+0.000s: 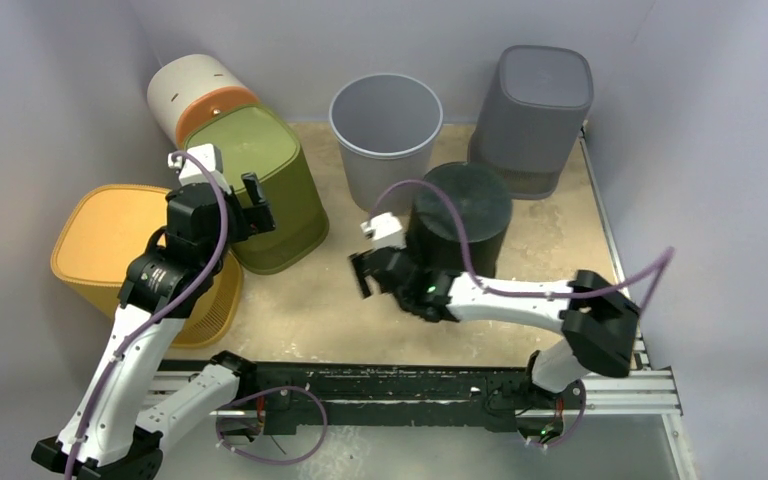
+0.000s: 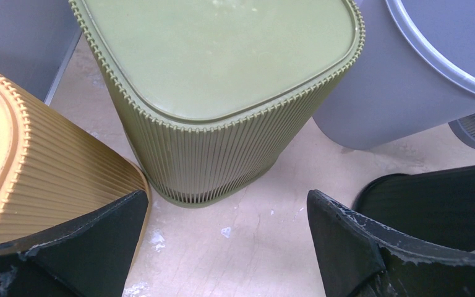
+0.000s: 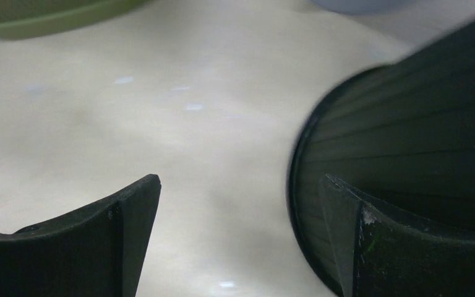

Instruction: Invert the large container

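Observation:
Several bins stand on the table. A light grey round bin (image 1: 385, 130) stands upright with its mouth open at the back middle; it also shows in the left wrist view (image 2: 420, 74). An olive ribbed bin (image 1: 260, 180) stands bottom up, seen close in the left wrist view (image 2: 222, 62). A black round bin (image 1: 460, 215) stands bottom up. My left gripper (image 1: 252, 203) is open and empty, raised beside the olive bin's near left side (image 2: 226, 198). My right gripper (image 1: 368, 268) is open and empty, low over the table just left of the black bin (image 3: 241, 185).
A yellow ribbed bin (image 1: 120, 250) stands bottom up at the left, under my left arm. A white and orange cylinder (image 1: 200, 95) lies at the back left. A dark grey square bin (image 1: 535, 115) stands bottom up at the back right. Walls close in on three sides.

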You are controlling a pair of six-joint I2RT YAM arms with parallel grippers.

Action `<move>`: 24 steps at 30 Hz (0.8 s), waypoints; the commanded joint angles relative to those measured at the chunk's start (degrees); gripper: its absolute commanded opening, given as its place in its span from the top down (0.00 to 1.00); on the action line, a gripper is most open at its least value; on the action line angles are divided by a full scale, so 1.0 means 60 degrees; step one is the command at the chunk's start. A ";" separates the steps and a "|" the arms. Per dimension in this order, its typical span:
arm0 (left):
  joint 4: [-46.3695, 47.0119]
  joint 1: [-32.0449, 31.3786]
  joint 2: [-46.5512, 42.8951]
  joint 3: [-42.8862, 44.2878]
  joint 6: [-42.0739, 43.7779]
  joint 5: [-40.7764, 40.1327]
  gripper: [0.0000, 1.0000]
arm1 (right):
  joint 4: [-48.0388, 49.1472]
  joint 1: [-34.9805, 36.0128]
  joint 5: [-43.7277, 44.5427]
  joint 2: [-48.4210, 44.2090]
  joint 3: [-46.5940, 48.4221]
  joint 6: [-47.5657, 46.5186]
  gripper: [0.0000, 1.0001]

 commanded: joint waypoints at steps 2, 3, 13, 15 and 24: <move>0.0525 -0.0026 -0.0161 -0.0271 -0.0238 0.0161 0.03 | 0.1205 -0.2444 -0.0387 -0.2227 -0.1943 -0.0099 0.00; 0.0571 -0.0022 -0.0166 -0.0332 -0.0254 0.0198 0.03 | 0.1445 -0.2894 -0.0485 -0.2470 -0.2192 -0.0332 0.00; 0.0804 -0.0020 -0.0196 -0.0565 -0.0315 0.0349 0.03 | 0.2935 -0.6241 -0.1269 -0.2566 -0.2752 -0.1632 0.00; 0.0744 -0.0022 -0.0190 -0.0550 -0.0269 0.0349 0.03 | 0.2987 -0.6733 -0.1270 -0.2370 -0.2710 -0.1682 0.00; 0.0714 -0.0022 -0.0305 -0.0616 -0.0203 0.0375 0.03 | 0.3195 -0.8453 -0.1549 -0.1875 -0.2635 -0.1688 0.00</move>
